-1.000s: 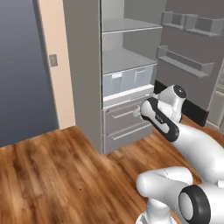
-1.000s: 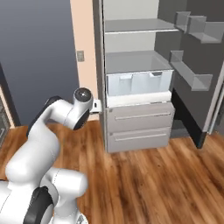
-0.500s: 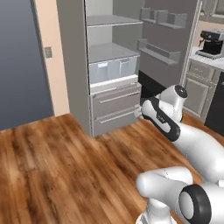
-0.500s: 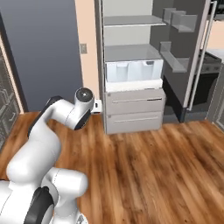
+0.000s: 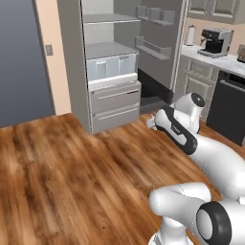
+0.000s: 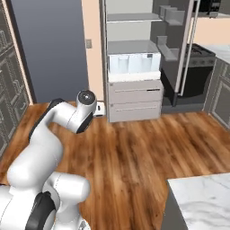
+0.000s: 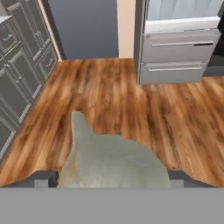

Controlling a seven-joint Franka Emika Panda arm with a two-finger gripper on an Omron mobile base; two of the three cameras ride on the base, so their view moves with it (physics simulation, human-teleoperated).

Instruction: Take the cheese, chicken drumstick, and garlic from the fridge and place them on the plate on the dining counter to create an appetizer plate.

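- Left base view: the fridge (image 5: pixel 111 76), its door open, sits farther off and more to the left than a second ago. We read that as our base backing away and turning, not the fridge moving. The gripper (image 5: pixel 150 123) hangs high over the wood floor (image 5: pixel 57 167).
- Right base view: a corner of the dining counter (image 6: pixel 202 197) has come in at near right, so we judge the carry has begun.
- Hand view: the garlic (image 7: pixel 113 159) sits between the fingertips (image 7: pixel 43 177), which look clamped on it, spread wide around the bulb.
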